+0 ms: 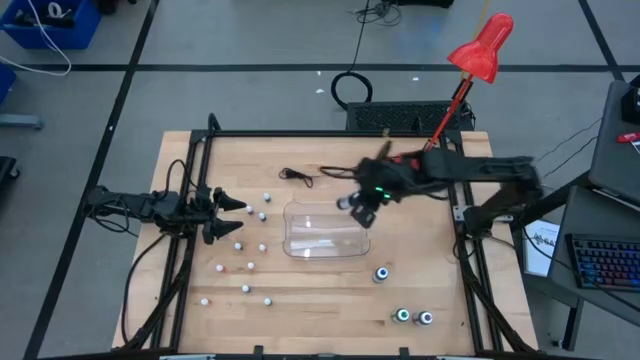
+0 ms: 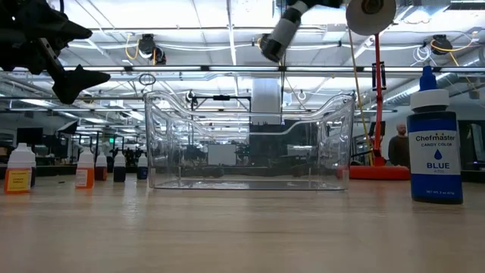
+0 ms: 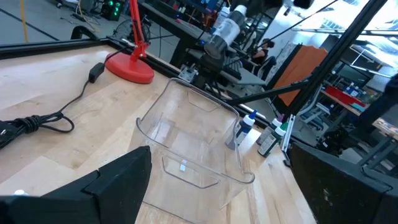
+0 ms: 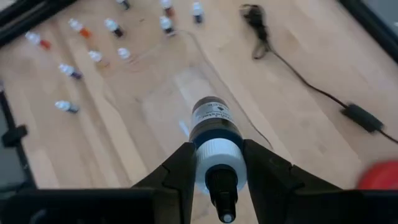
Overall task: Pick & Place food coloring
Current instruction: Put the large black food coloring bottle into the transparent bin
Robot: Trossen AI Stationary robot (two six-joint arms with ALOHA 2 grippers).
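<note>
Bottles of food coloring lie scattered over the desk [image 1: 320,300]: a loose cluster of small ones [image 1: 250,266] at the left of the high view, between the left arm and the clear tub [image 1: 326,232], and three larger ones at the lower right, a blue bottle [image 1: 382,273] just right of the tub and a pair [image 1: 413,317] nearer the bottom edge. In the low view the blue bottle [image 2: 434,148] stands upright at the right of the frame, and several small bottles [image 2: 91,168] line up at the left. The right hand [image 4: 214,186] hangs above the tub's upper right corner, its fingers clamped on the white cap of a dark bottle [image 4: 215,138], the bottle's base pointing down at the tub. The left hand [image 1: 238,216] waits at the left of the desk, fingers spread wide, holding nothing. A black cable [image 1: 300,177] lies above the tub, and a red lamp [image 1: 482,48] stands at the upper right.
</note>
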